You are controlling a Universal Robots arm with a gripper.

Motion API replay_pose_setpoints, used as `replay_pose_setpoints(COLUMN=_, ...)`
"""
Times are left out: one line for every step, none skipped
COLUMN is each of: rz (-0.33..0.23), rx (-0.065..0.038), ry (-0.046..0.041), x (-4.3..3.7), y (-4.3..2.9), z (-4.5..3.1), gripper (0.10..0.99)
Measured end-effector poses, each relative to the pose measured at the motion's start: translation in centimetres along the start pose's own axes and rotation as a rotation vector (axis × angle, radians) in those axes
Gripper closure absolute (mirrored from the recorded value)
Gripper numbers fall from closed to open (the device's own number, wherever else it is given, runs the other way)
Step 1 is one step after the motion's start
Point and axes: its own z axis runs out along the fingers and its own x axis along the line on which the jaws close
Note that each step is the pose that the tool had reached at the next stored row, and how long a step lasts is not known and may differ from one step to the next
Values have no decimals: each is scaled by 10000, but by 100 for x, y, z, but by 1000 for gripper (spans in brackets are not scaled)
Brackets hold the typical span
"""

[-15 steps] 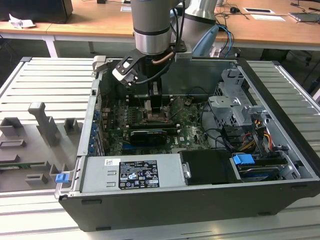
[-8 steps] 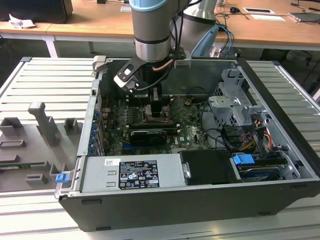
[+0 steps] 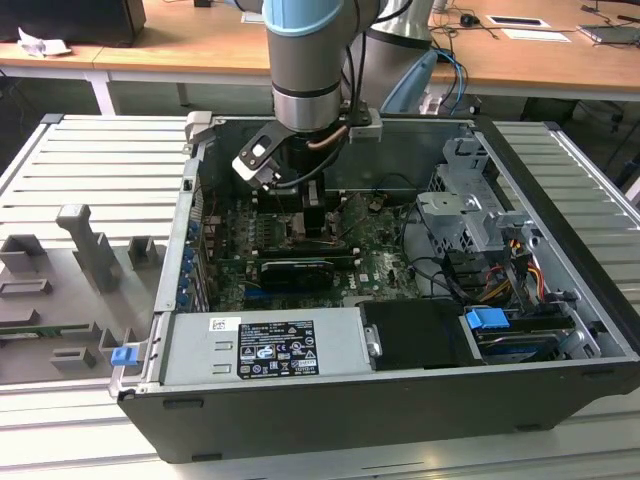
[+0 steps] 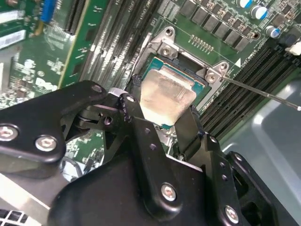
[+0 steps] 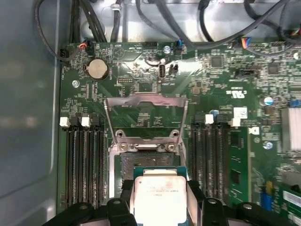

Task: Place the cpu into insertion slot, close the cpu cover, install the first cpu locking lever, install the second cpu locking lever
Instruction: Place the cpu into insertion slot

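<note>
Item 1: the gripper (image 4: 159, 107) is clenched on the cpu (image 4: 167, 96), with 1 black finger (image 4: 129, 113) against each of 2 opposite edges of the chip. The pale metal top faces up and the chip lies level.

Item 2: in the first wrist view the cpu sits over the nearer part of the insertion slot (image 5: 150, 160), and a strip of the slot's dark centre shows beyond it. Whether the chip touches the slot's floor cannot be told.

Item 3: the cpu cover (image 5: 146, 99) is swung open on its hinge and stands tilted up behind the slot, clear of the chip, with green board showing through its square cut-out.

Item 4: 1 cpu locking lever (image 4: 258, 91), a thin metal rod, runs out from a corner of the slot over the memory slots (image 4: 244, 70), unlatched.

Item 5: in the exterior view the arm reaches straight down into the open computer case (image 3: 560, 300), the gripper low over the motherboard (image 3: 385, 255), beyond the power supply (image 3: 265, 345). A coin cell battery (image 5: 96, 69) sits on the board well beyond the cover
</note>
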Motion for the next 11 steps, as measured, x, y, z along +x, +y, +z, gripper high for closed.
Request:
replay_pose_setpoints(rz=-2, rx=0, ry=-2, x=1, y=-2, z=33, gripper=553)
replay_pose_setpoints(rz=-2, rx=0, ry=-2, x=0, y=-3, z=45, gripper=553)
replay_pose_setpoints(rz=-2, rx=0, ry=-5, x=3, y=-1, z=46, gripper=553)
replay_pose_setpoints(rz=-3, rx=7, ry=-25, x=18, y=31, z=53, gripper=553)
replay_pose_setpoints(rz=-2, rx=6, ry=-28, x=18, y=31, z=56, gripper=553)
replay_pose_setpoints(rz=-2, rx=7, ry=-29, x=18, y=31, z=56, gripper=553)
replay_pose_setpoints(rz=-2, rx=7, ry=-29, x=18, y=31, z=57, gripper=553)
replay_pose_setpoints(rz=-2, rx=6, ry=-28, x=18, y=31, z=59, gripper=553)
replay_pose_setpoints(rz=-2, rx=6, ry=-28, x=18, y=31, z=60, gripper=553)
replay_pose_setpoints(rz=-3, rx=5, ry=-26, x=18, y=31, z=63, gripper=553)
replay_pose_setpoints(rz=-2, rx=5, ry=-26, x=18, y=31, z=66, gripper=553)
